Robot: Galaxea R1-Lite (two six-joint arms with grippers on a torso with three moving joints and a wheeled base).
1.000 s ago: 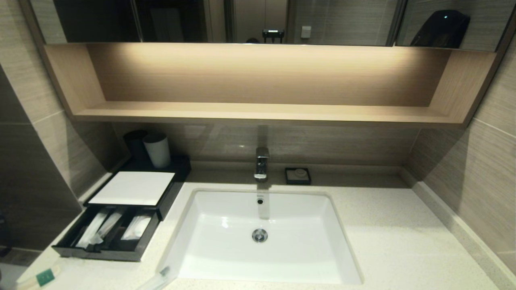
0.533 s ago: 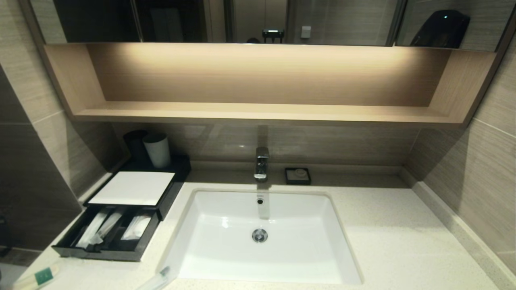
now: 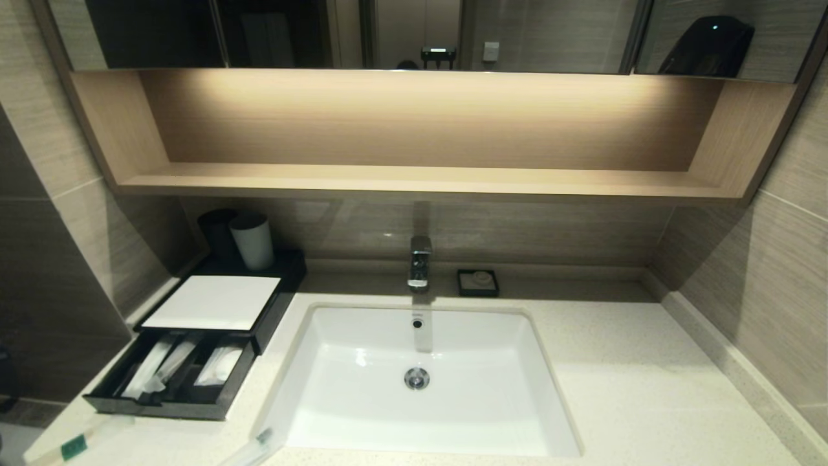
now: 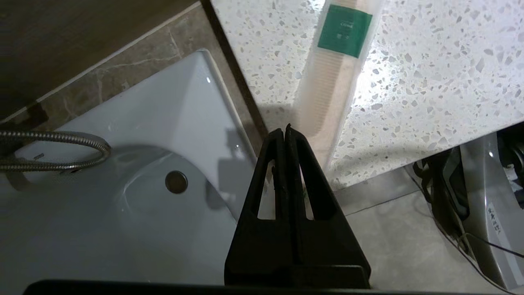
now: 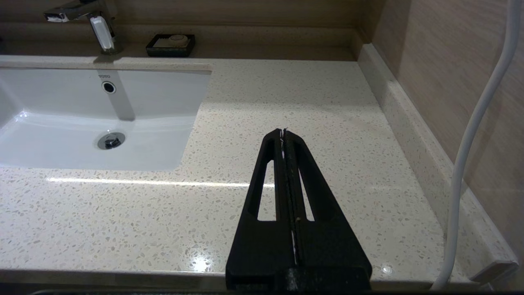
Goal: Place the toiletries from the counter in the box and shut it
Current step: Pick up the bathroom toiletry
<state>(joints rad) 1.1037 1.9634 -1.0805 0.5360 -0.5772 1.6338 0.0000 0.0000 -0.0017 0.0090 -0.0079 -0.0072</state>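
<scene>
Left wrist view shows the left gripper (image 4: 285, 130) with its black triangular fingers pressed flat together above the near end of a comb packet (image 4: 331, 69), which lies on the counter (image 4: 430, 82) at its front-left edge. The packet is a long slim sleeve of clear, glossy wrap over a pale toothed comb, with a small green square label near its far end. Its long axis runs straight out from the fingertips across the speckled cream stone, and its far end is cut off by the frame. The wrap is not pinched.

In the head view neither arm shows, and that packet is clipped at the lower-left corner. A second clear packet (image 3: 255, 446) lies at the sink's (image 3: 362, 414) near-left corner, half out of frame, contents hard to make out. The box (image 3: 210, 303), low and dark with a flat white top panel, sits left of the sink with its divided drawer (image 3: 162, 406) pulled out towards the robot; whitish packets lie lengthwise in the compartments, their count unclear.

The right gripper (image 5: 284, 133), fingers shut on nothing, hovers parked over bare counter right of the sink
</scene>
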